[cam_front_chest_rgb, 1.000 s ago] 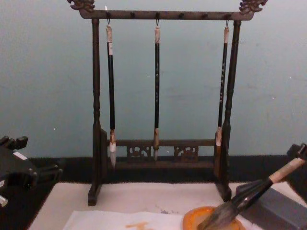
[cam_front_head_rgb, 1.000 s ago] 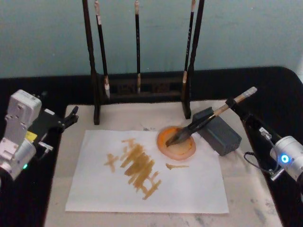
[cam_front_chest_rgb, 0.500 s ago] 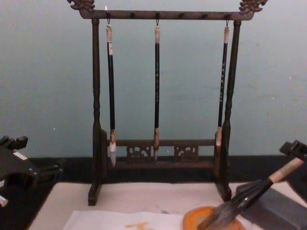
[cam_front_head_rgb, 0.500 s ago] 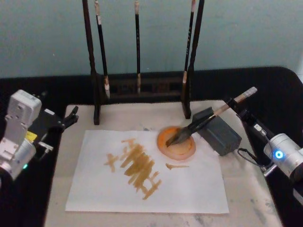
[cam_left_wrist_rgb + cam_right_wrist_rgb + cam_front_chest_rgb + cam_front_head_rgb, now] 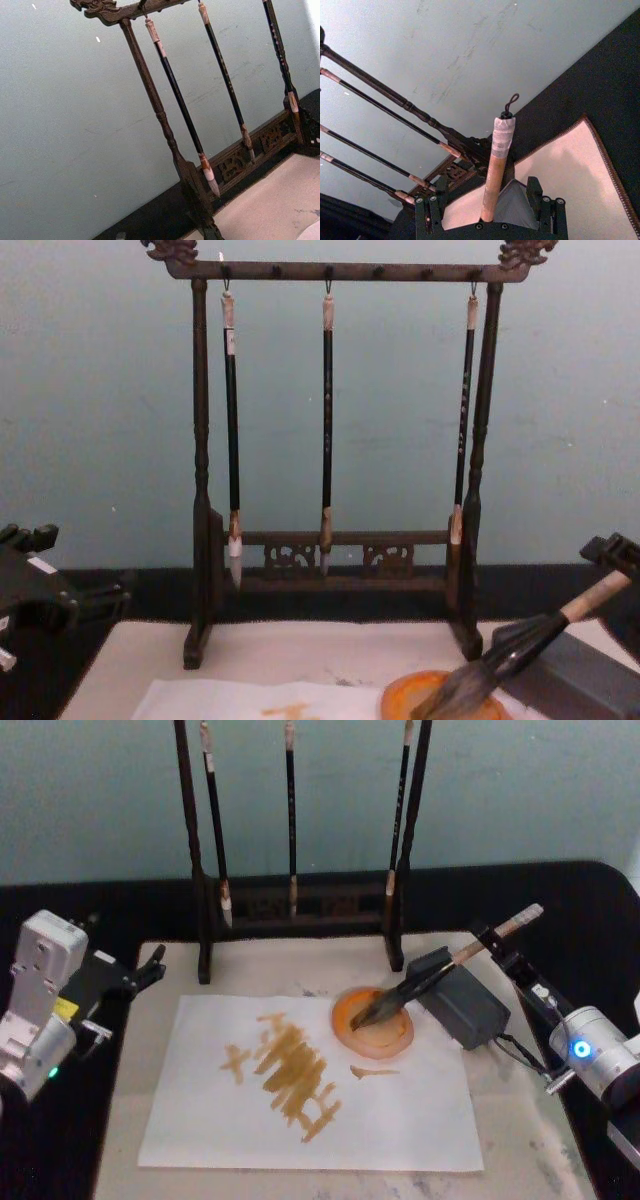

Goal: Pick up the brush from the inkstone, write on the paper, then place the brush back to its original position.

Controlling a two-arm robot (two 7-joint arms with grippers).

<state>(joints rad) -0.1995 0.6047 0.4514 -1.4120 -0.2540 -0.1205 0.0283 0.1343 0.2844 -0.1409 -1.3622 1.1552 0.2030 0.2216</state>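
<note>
The brush [image 5: 440, 970] lies slanted across the grey inkstone [image 5: 462, 1000], its dark bristles resting in an orange dish [image 5: 375, 1025]. Its pale handle end sticks up toward my right gripper [image 5: 497, 942]. In the right wrist view that gripper [image 5: 487, 204] is open, and the handle [image 5: 496, 160] rises between its two fingers with a gap on each side. From the chest the brush [image 5: 520, 645] leans at the lower right, below the right gripper [image 5: 610, 552]. The paper [image 5: 300, 1120] lies flat with yellow-brown strokes on it. My left gripper [image 5: 150, 965] is parked at the mat's left edge.
A dark wooden rack [image 5: 300, 905] with three thin hanging brushes [image 5: 327, 420] stands behind the paper. A beige felt mat [image 5: 525, 1120] lies under everything, on a black table. The rack's right post [image 5: 398, 920] stands close to the inkstone.
My right arm has moved in toward the brush, bringing its fingers up around the handle end. The brush, the paper and the left arm have stayed still.
</note>
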